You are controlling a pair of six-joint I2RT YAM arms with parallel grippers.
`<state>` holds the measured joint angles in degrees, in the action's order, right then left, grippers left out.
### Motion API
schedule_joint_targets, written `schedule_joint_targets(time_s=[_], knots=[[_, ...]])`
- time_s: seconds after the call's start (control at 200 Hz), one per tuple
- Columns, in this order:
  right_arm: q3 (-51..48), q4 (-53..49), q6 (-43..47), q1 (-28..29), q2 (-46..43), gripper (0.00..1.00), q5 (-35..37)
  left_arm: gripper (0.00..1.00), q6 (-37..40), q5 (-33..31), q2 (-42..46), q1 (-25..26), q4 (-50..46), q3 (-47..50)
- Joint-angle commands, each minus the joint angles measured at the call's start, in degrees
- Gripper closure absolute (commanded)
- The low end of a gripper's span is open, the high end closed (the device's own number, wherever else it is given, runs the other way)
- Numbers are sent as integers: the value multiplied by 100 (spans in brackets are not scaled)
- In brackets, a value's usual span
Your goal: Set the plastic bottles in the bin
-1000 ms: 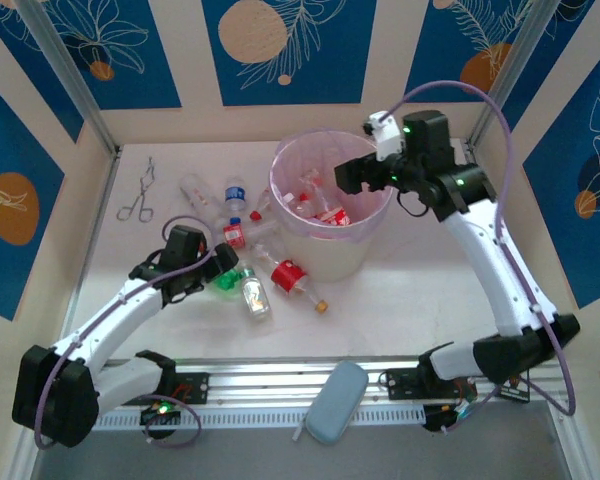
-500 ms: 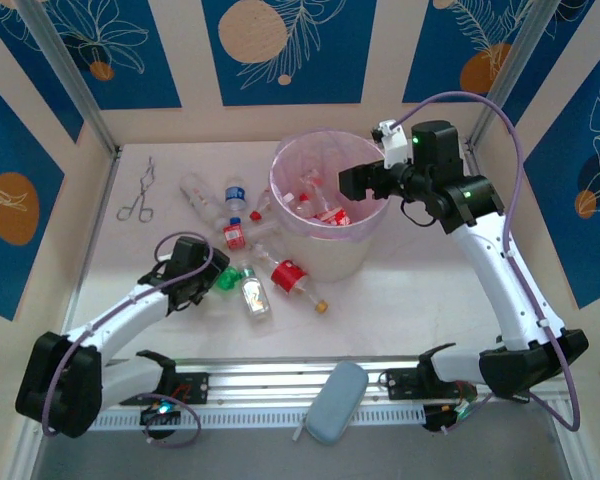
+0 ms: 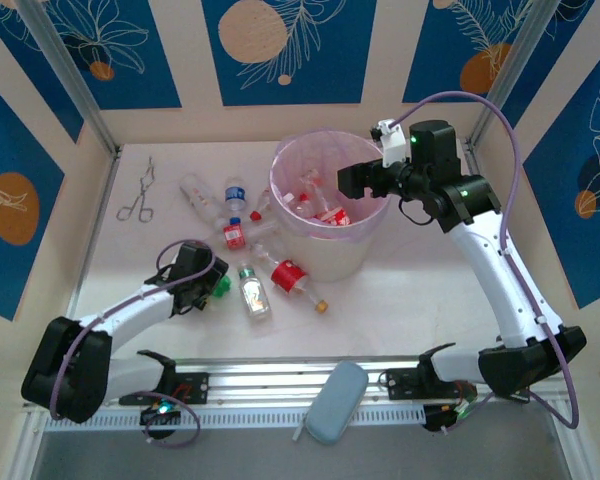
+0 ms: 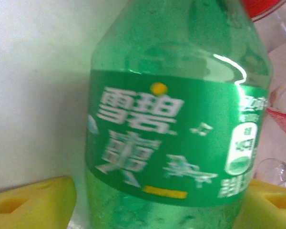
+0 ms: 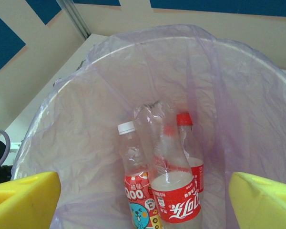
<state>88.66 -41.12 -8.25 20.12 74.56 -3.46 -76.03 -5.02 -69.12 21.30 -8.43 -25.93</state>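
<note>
Left claw stands around the green plastic bottle, lower left of the top view; whether it grips, I cannot tell. Right claw hangs wide over the round lilac translucent bin, upper centre

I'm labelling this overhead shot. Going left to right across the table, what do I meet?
forceps → green bottle → clear bottle lying beside it → bin

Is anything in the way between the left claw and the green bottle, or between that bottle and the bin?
Nothing blocks the left claw: the green bottle sits between its fingers. Toward the bin, a clear bottle and a red-labelled one lie on the table.
</note>
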Motion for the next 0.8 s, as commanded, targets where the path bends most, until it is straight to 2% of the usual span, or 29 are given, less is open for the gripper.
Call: schedule_joint_targets(time_s=[0.0,0.12,0.305,0.385,0.5,0.65,0.795], knots=[[-73,19,-71,-24,32,9,-59,30,-133,187,-125,75,371,125],[-83,17,-63,-34,34,9,-42,40,-57,103,32,61,159,126],[-103,-14,-91,-34,44,9,-58,41,301,-96,418,59,-282,-51],[-94,-60,-122,-34,37,9,-58,41,740,-191,629,51,-543,-298],[-23,-127,-205,-23,25,9,-134,46,1868,-172,913,48,-723,-791],[175,-142,-450,167,68,9,-321,56,3215,250,1059,48,-823,-1533],[546,-212,-550,721,302,10,-192,67,4071,1203,1016,45,-520,-1976]])
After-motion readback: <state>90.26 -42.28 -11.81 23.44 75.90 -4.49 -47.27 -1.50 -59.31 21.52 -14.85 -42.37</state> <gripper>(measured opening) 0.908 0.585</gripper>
